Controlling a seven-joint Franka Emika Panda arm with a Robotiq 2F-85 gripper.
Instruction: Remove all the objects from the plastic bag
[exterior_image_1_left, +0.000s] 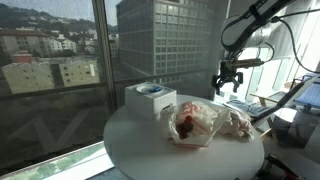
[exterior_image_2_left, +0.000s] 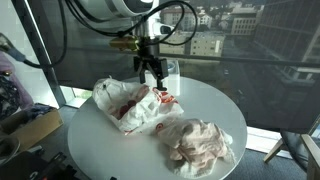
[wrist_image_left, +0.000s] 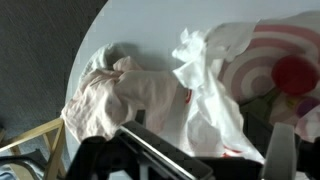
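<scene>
A white plastic bag with red print lies open on the round white table in both exterior views (exterior_image_1_left: 192, 124) (exterior_image_2_left: 128, 102). Red things show inside it. In the wrist view the bag (wrist_image_left: 212, 85) fills the right half, with a red round logo printed on it. My gripper (exterior_image_1_left: 230, 78) (exterior_image_2_left: 152, 74) hangs a little above the bag's edge with its fingers apart and nothing between them. In the wrist view my gripper's (wrist_image_left: 215, 158) dark fingers frame the bag's loose flap below.
A crumpled pale pink cloth (exterior_image_1_left: 237, 122) (exterior_image_2_left: 201, 146) (wrist_image_left: 112, 100) lies on the table beside the bag. A white box with a blue object on top (exterior_image_1_left: 150, 97) stands at the table's window side. The table edge (wrist_image_left: 90, 45) curves nearby; clutter sits beyond it.
</scene>
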